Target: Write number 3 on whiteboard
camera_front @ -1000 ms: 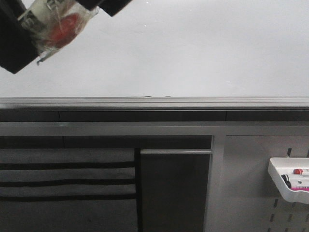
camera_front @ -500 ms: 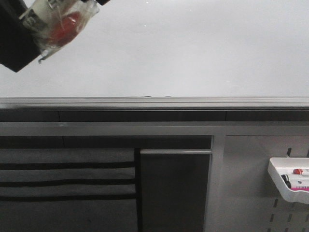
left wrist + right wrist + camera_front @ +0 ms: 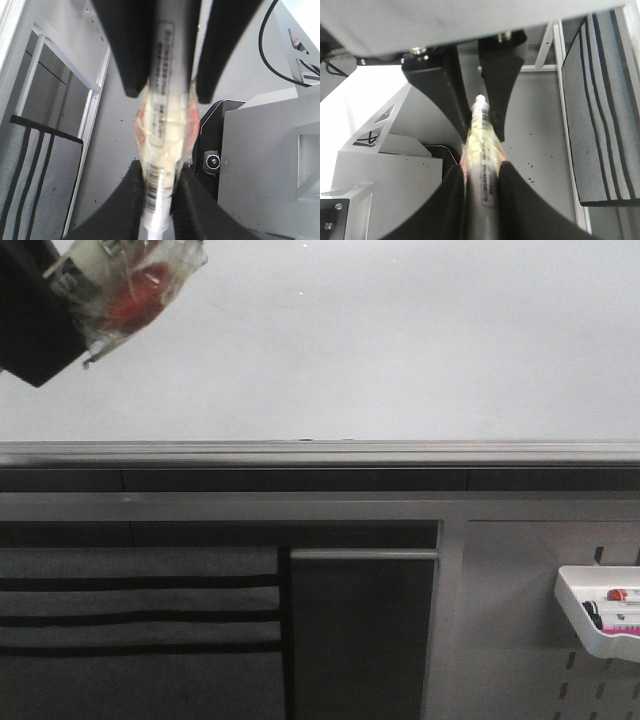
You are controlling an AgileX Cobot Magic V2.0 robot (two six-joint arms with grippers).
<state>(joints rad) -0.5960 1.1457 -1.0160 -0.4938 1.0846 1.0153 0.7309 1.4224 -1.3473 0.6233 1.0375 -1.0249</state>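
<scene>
A pale grey frame and a panel of grey striped cloth make the backdrop below the whiteboard (image 3: pixel 400 340), which fills the upper half of the front view above its grey rail (image 3: pixel 320 452). Both wrist views show one marker (image 3: pixel 162 125) wrapped in clear tape, pinched between the left fingers (image 3: pixel 132 55) and the right fingers (image 3: pixel 512 200) at once, so both are clenched on it. In the front view the marker bundle sits at the board's top left corner; whether its tip touches the board cannot be told. No number 3 is visible on the board, so the writing looks not yet begun. The next move probably calls for bringing the tip squarely against the bare white surface, which stretches away to the right.
</scene>
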